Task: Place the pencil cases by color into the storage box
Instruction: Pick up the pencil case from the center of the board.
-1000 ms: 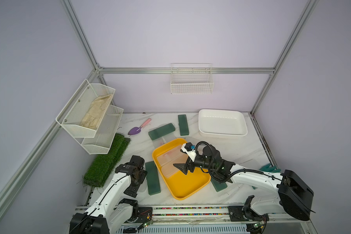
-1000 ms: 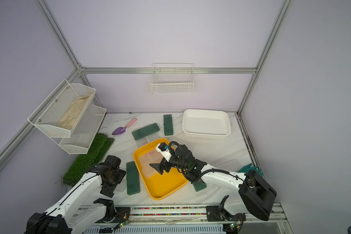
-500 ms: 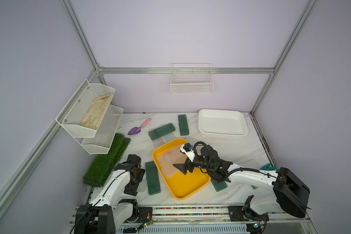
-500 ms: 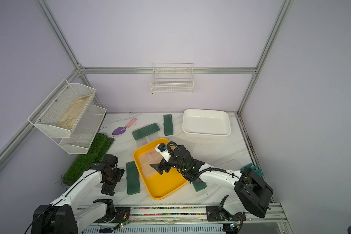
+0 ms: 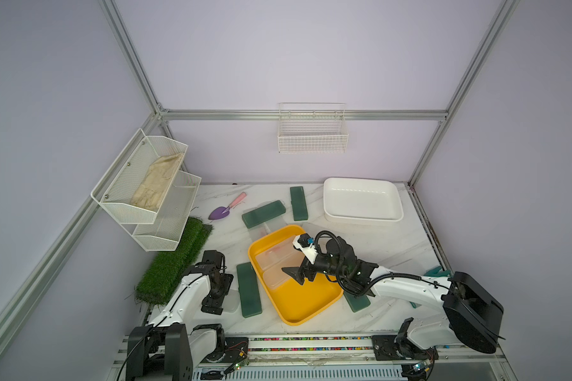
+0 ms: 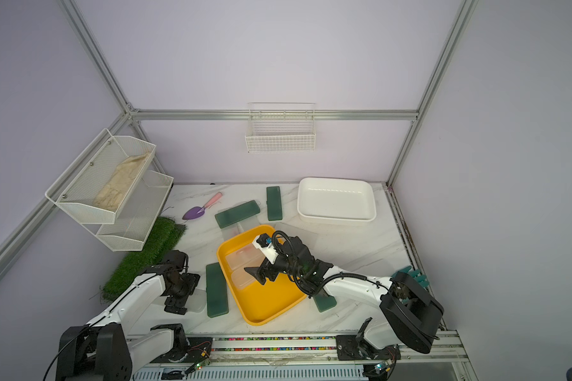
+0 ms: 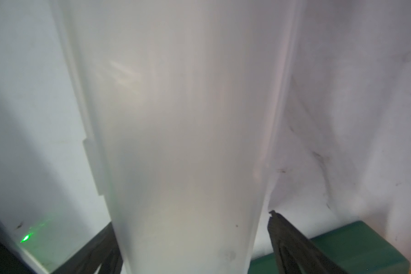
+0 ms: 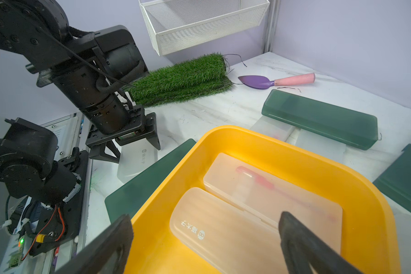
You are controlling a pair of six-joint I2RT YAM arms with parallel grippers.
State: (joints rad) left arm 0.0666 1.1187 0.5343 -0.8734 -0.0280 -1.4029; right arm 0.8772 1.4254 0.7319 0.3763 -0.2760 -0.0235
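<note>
A frosted pencil case [image 7: 188, 142] lies on the table at the front left. My left gripper [image 7: 191, 219] straddles it, open, with one finger [image 7: 285, 237] a small gap off its edge. Both appear in both top views: the frosted case [image 5: 232, 301], the left gripper [image 5: 213, 306]. My right gripper [image 8: 204, 215] hangs open over the yellow storage box [image 5: 311, 313], holding nothing. Two frosted cases [image 8: 271, 189] [image 8: 223, 227] lie side by side inside the box. Dark green cases lie on the table: one [image 5: 250, 288] beside the box, two [image 5: 263, 214] [image 5: 298, 203] behind it, and one [image 5: 355, 300] under my right arm.
More frosted cases [image 8: 318, 144] lie half under the green one behind the box. A white tub [image 5: 362, 201] stands at the back right, a purple trowel [image 5: 223, 211] at the back left. A grass mat [image 5: 175, 264] and wire shelves [image 5: 146, 184] line the left side. A teal tool [image 5: 438, 272] sits at the right edge.
My left arm has sunk lower over the frosted case at the front left. The right gripper has stayed over the yellow box, nearly still.
</note>
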